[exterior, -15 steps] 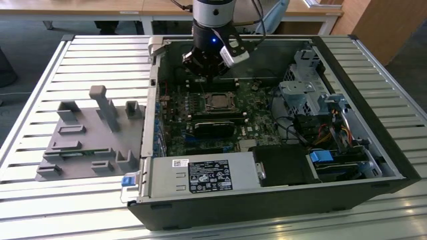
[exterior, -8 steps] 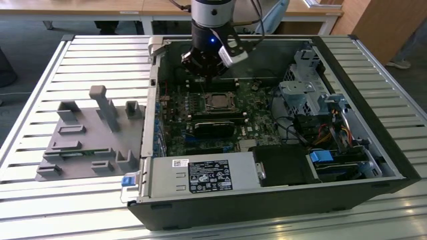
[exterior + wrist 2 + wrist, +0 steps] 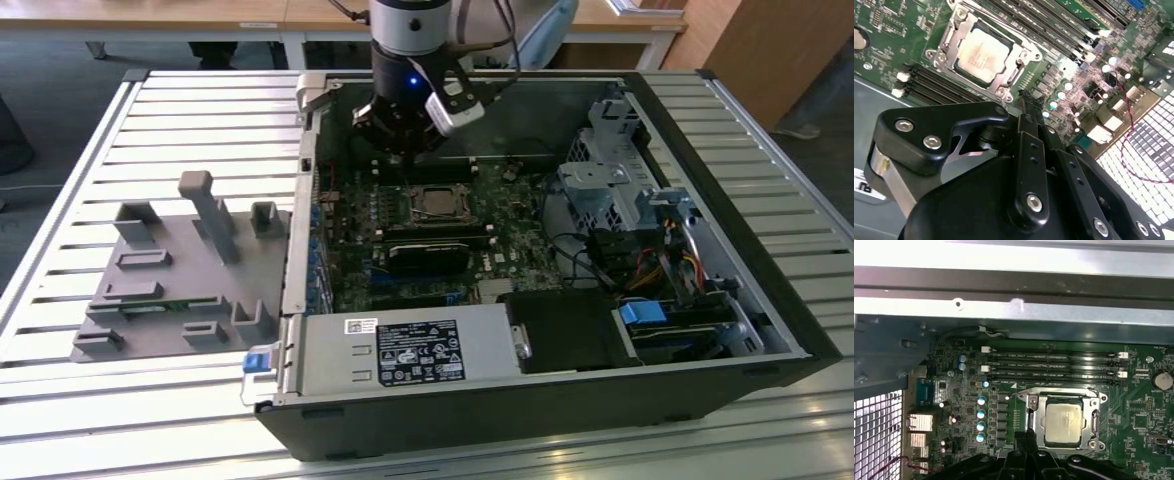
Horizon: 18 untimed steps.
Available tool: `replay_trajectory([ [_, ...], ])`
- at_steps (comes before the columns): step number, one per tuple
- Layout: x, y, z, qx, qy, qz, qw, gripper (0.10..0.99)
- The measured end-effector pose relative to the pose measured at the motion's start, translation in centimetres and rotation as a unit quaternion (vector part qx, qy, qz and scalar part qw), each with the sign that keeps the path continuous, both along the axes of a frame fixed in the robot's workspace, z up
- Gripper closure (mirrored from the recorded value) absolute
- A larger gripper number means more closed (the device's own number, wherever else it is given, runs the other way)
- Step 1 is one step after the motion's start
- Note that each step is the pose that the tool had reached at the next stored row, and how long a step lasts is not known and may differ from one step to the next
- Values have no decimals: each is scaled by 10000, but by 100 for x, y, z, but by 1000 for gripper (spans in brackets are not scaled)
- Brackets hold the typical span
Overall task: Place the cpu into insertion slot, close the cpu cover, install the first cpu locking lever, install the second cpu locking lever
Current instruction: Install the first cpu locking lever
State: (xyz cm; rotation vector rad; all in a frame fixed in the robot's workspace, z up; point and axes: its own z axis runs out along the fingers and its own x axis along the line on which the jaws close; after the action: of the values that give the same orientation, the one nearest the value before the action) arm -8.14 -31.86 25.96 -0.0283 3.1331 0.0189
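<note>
The cpu (image 3: 981, 55) (image 3: 1064, 422), a pale silvery square, lies in the insertion slot (image 3: 434, 203) on the green motherboard. The cpu cover (image 3: 1015, 75) (image 3: 1092, 421), a silver metal frame, lies flat around the chip's face. My gripper (image 3: 400, 158) hangs inside the open computer case, just behind the socket in the exterior view. In both wrist views its black fingertips (image 3: 1026, 97) (image 3: 1026, 436) are pressed together beside one edge of the socket frame, and nothing shows between them. I cannot tell whether they touch the frame or a locking lever.
Long black memory slots (image 3: 1054, 367) run beside the socket. The case wall (image 3: 1004, 295) and a perforated back panel (image 3: 876, 435) stand close by. A power supply (image 3: 400, 350) and a drive cage (image 3: 614, 180) occupy the case. A grey fixture (image 3: 174, 270) sits at the exterior view's left.
</note>
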Motion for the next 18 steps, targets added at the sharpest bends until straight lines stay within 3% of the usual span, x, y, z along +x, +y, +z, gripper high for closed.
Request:
replay_trajectory([
  [14, -121, 0, -4, -1, -7, 0, 10000, 980],
  [15, -181, 0, -5, 0, -8, -1, 10000, 980],
  [18, -238, 0, -6, 0, -10, 0, 10000, 980],
])
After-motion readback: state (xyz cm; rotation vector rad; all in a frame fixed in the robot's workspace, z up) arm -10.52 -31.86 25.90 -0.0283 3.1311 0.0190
